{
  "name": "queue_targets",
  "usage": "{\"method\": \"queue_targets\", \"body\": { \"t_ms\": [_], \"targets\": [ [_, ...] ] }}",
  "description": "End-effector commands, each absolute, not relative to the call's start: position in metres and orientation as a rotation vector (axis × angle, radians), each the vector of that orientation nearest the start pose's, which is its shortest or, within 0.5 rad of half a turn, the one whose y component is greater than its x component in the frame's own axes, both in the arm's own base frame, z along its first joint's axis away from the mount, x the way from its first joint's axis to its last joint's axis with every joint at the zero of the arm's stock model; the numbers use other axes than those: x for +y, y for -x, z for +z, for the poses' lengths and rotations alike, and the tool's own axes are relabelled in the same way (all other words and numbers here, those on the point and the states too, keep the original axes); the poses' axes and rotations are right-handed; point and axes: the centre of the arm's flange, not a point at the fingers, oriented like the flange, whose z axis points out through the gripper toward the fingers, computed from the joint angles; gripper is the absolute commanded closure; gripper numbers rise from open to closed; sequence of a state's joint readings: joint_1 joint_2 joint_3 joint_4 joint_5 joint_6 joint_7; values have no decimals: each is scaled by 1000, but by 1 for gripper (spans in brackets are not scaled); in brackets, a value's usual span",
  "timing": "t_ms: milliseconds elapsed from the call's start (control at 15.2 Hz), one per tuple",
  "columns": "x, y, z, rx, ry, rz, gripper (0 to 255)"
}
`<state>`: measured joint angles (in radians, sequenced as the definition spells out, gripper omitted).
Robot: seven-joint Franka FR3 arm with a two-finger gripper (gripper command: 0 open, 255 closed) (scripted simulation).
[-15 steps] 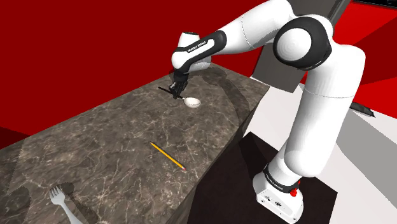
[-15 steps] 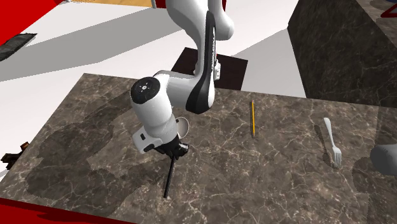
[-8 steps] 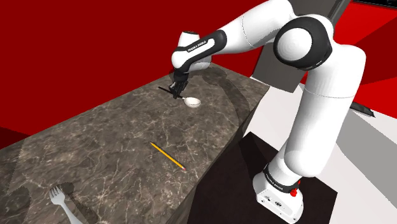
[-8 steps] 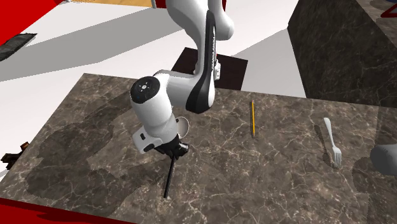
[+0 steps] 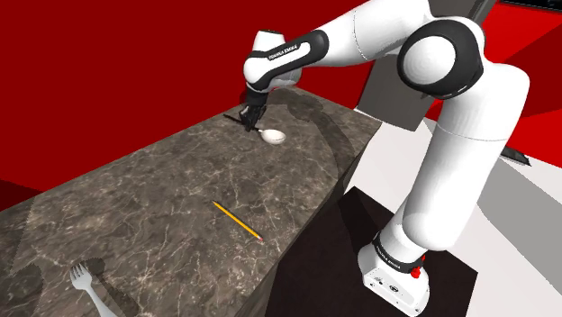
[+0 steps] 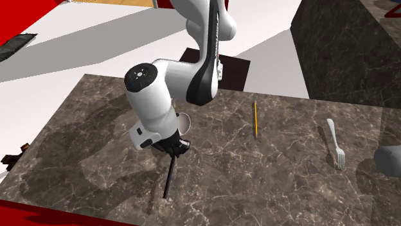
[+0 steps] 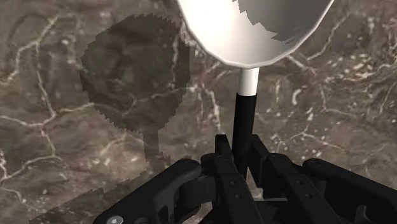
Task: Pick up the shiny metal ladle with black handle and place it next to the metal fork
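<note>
The ladle has a pale shiny bowl [image 5: 274,137] and a thin black handle [image 6: 169,176]. My gripper [image 5: 249,117] is shut on that handle near the bowl and holds the ladle a little above the dark marble counter [image 5: 162,189] at its far end. In the wrist view the bowl [image 7: 254,25] hangs beyond the gripper [image 7: 242,167], with the handle [image 7: 242,127] clasped between the fingers and the ladle's shadow off to one side. The light fork [image 5: 81,275] lies at the counter's near end, at the second exterior view's right [image 6: 335,144], far from the gripper [image 6: 172,149].
A yellow pencil [image 5: 237,221] lies on the counter between ladle and fork, also in the second exterior view [image 6: 255,119]. A grey rounded object [image 6: 389,157] sits at that view's right edge beyond the fork. Red walls stand behind the counter; the floor drops off beside the stand.
The gripper has risen with the ladle still clasped, so bowl and handle now hang just off the counter. Fork and pencil have not moved.
</note>
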<state>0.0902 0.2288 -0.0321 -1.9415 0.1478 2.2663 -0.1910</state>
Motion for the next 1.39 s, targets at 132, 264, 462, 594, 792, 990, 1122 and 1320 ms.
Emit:
{"method": "queue_targets", "body": {
  "t_ms": [132,264,462,594,792,990,1122,1320],
  "targets": [
    [41,-612,396,-244,3024,-156,255],
    [41,-612,407,-244,3024,-156,255],
    [41,-612,423,-244,3024,-156,255],
    [41,-612,433,-244,3024,-156,255],
    [54,-610,444,-244,3024,-156,255],
    [93,-604,444,-244,3024,-156,255],
    [119,-600,444,-244,3024,-156,255],
    [158,-593,444,-244,3024,-156,255]
  ]
}}
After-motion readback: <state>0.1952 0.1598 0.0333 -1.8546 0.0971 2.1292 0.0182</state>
